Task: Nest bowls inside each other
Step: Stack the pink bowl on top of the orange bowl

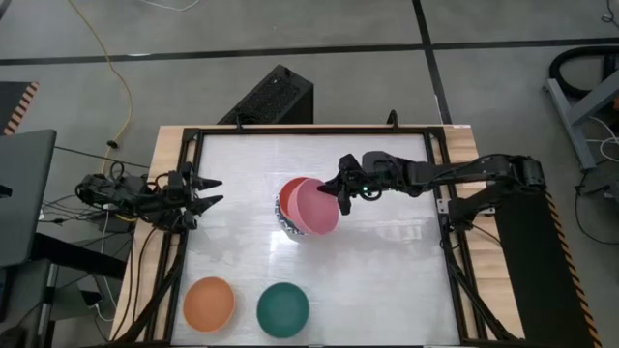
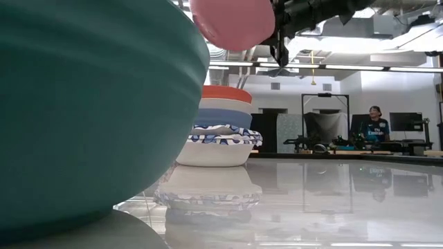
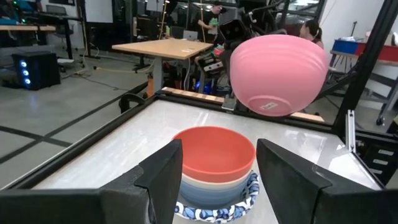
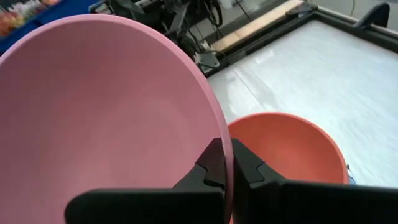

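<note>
The right gripper [image 1: 340, 196] pinches the rim of the pink bowl [image 1: 317, 205], its fingers pressed tight on the wall, and holds it in the air just above the nested stack [image 2: 220, 126] near the middle of the table [image 1: 387, 280]. To seat it well, the bowl looks to need levelling, since it hangs tilted, then centring over the red bowl [image 3: 217, 151] on top of the stack before it goes straight down; letting go off-centre could tip it onto the rim. The stack holds, from the top, the red bowl, a paler one, a blue one, and blue-patterned white bowls at the base. The orange bowl [image 1: 209, 304] and the dark green bowl [image 1: 282, 308] sit empty, side by side, at the table's near edge. The left gripper [image 1: 207, 192] waits with fingers spread at the left edge.
</note>
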Controlling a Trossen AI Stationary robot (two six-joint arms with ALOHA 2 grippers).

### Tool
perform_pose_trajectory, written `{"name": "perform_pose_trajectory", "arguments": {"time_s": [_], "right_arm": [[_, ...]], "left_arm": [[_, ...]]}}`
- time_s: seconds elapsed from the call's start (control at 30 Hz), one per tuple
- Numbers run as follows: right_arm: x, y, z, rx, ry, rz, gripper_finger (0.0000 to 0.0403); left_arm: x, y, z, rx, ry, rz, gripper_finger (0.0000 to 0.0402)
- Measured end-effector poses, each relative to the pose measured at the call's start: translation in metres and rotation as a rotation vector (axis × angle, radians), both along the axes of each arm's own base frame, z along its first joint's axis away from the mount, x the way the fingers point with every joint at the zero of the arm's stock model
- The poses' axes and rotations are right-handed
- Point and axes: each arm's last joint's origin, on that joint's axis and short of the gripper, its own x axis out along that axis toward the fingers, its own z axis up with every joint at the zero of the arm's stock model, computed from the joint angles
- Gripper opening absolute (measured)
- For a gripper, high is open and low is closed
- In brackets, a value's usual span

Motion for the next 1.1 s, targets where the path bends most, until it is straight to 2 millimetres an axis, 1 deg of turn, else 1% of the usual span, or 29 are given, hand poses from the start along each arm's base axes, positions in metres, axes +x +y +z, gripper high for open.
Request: {"name": "perform_pose_trajectory", "arguments": {"time_s": [0.13,0.27,0.47,0.57,0.7,0.9,1.0,1.1], "right_arm": [[0.001,0.0,0.013,-0.006,0.035,0.008,0.0013],[0.001,0.0,0.02,-0.018,0.045,0.016,0.0013],[0.001,-0.001,0.024,0.003,0.067,0.035,0.0013],[0.005,-0.001,0.023,0.017,0.078,0.031,0.0013],[0.015,-0.004,0.017,0.015,0.113,0.02,0.0013],[0.035,-0.024,0.01,0.007,0.209,-0.018,0.0013],[0.045,-0.03,0.007,-0.001,0.283,-0.022,0.0013],[0.053,-0.034,0.009,-0.017,0.338,-0.012,0.0013]], "left_arm": [[0.0,0.0,0.0,0.001,0.0,0.0,0.0194],[0.0,0.0,0.0,-0.001,0.0,0.0,0.0194],[0.0,0.0,-0.001,0.001,0.007,0.002,0.0194],[0.0,0.0,-0.001,-0.002,0.007,0.001,0.0194],[0.0,0.0,-0.001,-0.012,0.01,0.001,0.0194],[0.0,0.0,-0.002,-0.019,0.014,-0.002,0.0194],[0.0,0.0,-0.002,-0.025,0.014,-0.003,0.0194],[0.0,0.0,-0.002,-0.031,0.011,-0.007,0.0194]]}}
